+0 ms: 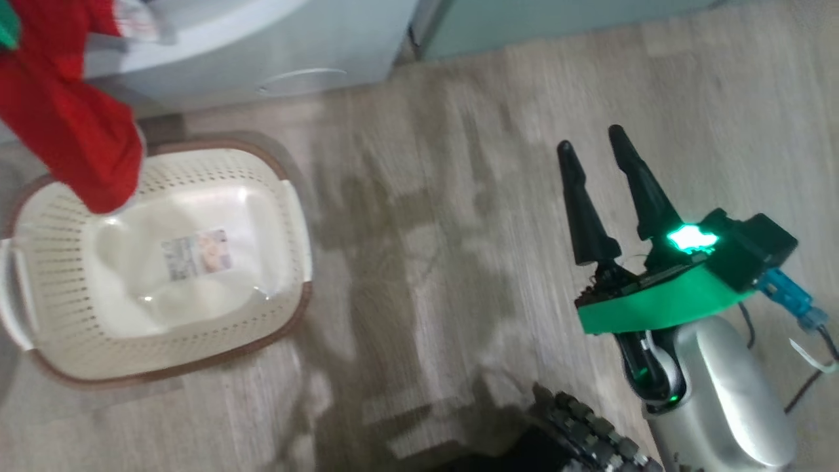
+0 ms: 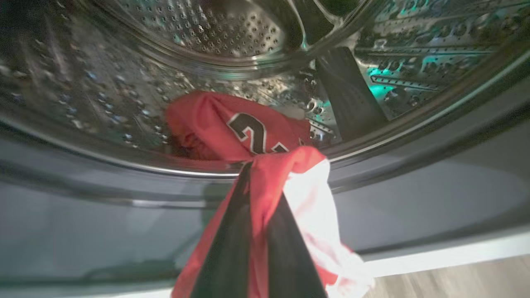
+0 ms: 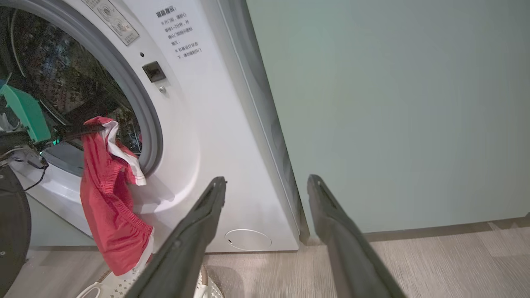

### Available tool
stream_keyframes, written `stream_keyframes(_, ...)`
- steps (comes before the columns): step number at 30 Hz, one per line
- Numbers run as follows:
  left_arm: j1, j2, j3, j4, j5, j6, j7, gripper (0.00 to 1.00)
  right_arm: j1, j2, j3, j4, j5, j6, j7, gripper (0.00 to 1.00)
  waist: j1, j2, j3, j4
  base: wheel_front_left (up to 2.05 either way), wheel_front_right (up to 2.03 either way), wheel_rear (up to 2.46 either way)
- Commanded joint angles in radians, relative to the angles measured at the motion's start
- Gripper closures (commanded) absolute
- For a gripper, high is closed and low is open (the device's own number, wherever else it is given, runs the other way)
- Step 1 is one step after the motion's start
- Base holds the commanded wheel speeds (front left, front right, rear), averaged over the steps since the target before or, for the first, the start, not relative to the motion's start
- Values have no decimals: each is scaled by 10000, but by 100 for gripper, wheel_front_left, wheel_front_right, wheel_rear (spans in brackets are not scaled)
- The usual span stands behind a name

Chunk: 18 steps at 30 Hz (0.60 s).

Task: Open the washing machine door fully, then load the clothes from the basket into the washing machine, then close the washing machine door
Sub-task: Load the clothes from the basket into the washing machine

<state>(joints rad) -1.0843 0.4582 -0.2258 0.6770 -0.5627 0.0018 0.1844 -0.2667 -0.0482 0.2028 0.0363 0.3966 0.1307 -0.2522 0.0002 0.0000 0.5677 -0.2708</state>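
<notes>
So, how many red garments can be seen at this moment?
2. One red numbered garment lies inside the steel drum; one red-and-white garment hangs from the left end effector. Others may be hidden.

— Underfoot?
— Pale wood-grain floor [image 1: 498, 196].
— Standing on it?
— Cream perforated basket [image 1: 216, 172], brown-rimmed, label on its bottom. Near it, white washing machine [image 3: 232, 165]. Right beside that, pale green cabinet [image 3: 393, 116].

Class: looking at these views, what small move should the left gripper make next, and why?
Probably ease the left gripper deeper into the drum before opening. It is shut on a red garment at the drum's mouth, and most of the cloth hangs outside down the washer front; released here, it would likely drop.
</notes>
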Motion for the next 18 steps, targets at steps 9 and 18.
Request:
stream_keyframes(9,-2075,1428,220,59,8,-16,1580,100,-277,-20,610,-695,761,0,-92,0,-2,0,1421,-1211,0,0,0)
stream_keyframes(18,-3607,2300,428,-293,218,336,2107,100,-468,-20,1070,-957,1238,0,-94,0,-2,0,2162,-1919,0,0,0)
